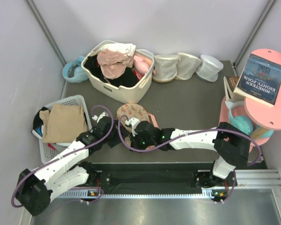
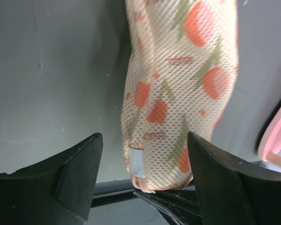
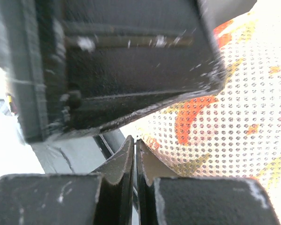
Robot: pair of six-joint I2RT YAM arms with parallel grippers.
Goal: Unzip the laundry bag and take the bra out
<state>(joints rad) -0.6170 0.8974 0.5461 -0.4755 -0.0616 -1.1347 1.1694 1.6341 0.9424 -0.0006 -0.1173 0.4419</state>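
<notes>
The laundry bag (image 1: 134,112), peach mesh with orange print, lies on the grey table in front of the arms. Its near end (image 2: 161,159) hangs between my left gripper's (image 2: 145,140) open fingers, and the right finger (image 2: 215,168) touches the mesh. My right gripper (image 3: 135,140) is shut, its tips pressed together right at the bag's edge (image 3: 215,136). What the tips pinch, if anything, does not show. In the top view both grippers, left (image 1: 118,137) and right (image 1: 131,133), meet at the bag's near end. The bra is hidden.
A beige basket (image 1: 131,91) of pink and black clothing stands behind the bag. A white crate (image 1: 79,101) with a tan cloth sits at the left. Three cream cups (image 1: 187,65) line the back. A pink side table (image 1: 276,119) with a book stands at the right.
</notes>
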